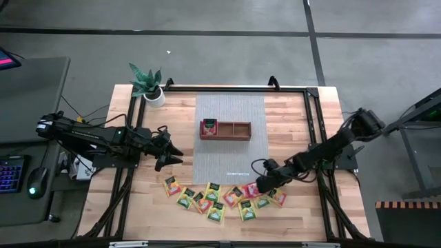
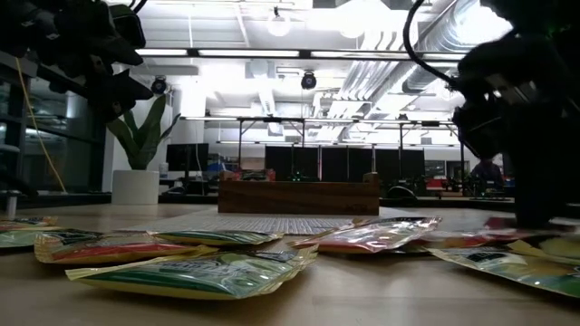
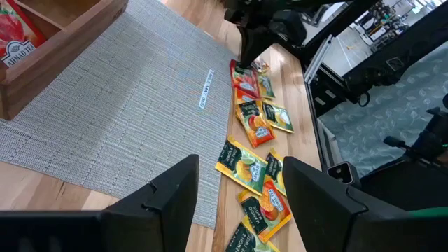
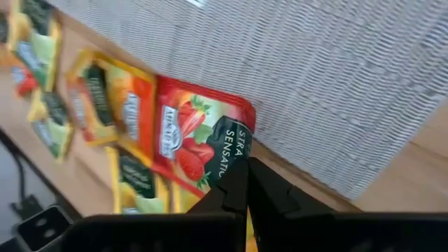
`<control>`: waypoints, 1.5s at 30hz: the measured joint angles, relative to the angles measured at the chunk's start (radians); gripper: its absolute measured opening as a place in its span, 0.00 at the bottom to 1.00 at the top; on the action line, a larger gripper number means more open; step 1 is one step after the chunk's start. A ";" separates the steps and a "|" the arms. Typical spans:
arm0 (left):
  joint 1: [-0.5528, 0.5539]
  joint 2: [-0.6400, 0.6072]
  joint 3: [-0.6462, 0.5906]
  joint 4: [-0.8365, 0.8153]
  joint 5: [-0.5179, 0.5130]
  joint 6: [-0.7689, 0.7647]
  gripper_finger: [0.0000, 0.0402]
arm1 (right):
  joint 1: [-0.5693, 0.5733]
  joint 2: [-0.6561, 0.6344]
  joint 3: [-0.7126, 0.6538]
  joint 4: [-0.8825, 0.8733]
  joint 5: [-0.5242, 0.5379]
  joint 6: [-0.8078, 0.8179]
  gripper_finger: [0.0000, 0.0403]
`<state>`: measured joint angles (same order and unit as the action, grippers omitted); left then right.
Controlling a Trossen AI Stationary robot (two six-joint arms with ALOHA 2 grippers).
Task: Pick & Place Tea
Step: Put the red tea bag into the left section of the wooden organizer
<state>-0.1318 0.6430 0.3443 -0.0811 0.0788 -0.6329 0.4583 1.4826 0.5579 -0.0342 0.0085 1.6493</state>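
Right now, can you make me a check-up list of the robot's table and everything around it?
Surface: wooden table with a grey mat.
Job's things: tea packets scattered along the front edge; one red packet in the tray.
Clutter: potted plant at the back corner.
Hands: right hand shut on a strawberry packet; left hand open, empty, left of the mat.
Cables: black loop on the right arm.
Surroundings: keyboard and mouse on a side desk.

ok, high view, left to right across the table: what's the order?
left gripper → potted plant sits a bit before it, so skip → wooden tray → right gripper, shut on a red tea packet
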 joint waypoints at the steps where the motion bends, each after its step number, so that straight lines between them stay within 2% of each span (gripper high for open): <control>1: 0.000 0.000 0.000 0.000 0.000 0.000 0.51 | 0.000 -0.007 0.004 -0.002 0.009 -0.006 0.00; 6: 0.000 0.000 0.000 0.002 0.000 0.000 0.51 | 0.000 -0.060 0.036 -0.028 0.054 -0.037 0.00; 20: 0.000 0.000 0.000 0.003 -0.013 0.000 0.51 | -0.005 -0.207 0.173 -0.371 0.165 -0.138 0.00; 24: 0.000 0.000 0.000 0.003 -0.024 0.000 0.51 | -0.030 -0.224 0.210 -0.389 0.193 -0.206 0.00; 32: 0.000 0.000 0.000 0.032 -0.080 -0.001 0.51 | -0.104 -0.224 0.258 -0.396 0.182 -0.369 0.00; 39: 0.000 0.001 0.000 0.075 -0.134 0.000 0.51 | -0.143 -0.224 0.258 -0.395 0.162 -0.416 0.00; 45: 0.000 0.001 0.000 0.085 -0.126 -0.003 0.51 | -0.157 -0.224 0.258 -0.395 0.160 -0.431 0.00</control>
<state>-0.1314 0.6437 0.3443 0.0042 -0.0469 -0.6363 0.3014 1.2583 0.8162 -0.4290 0.1685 1.2183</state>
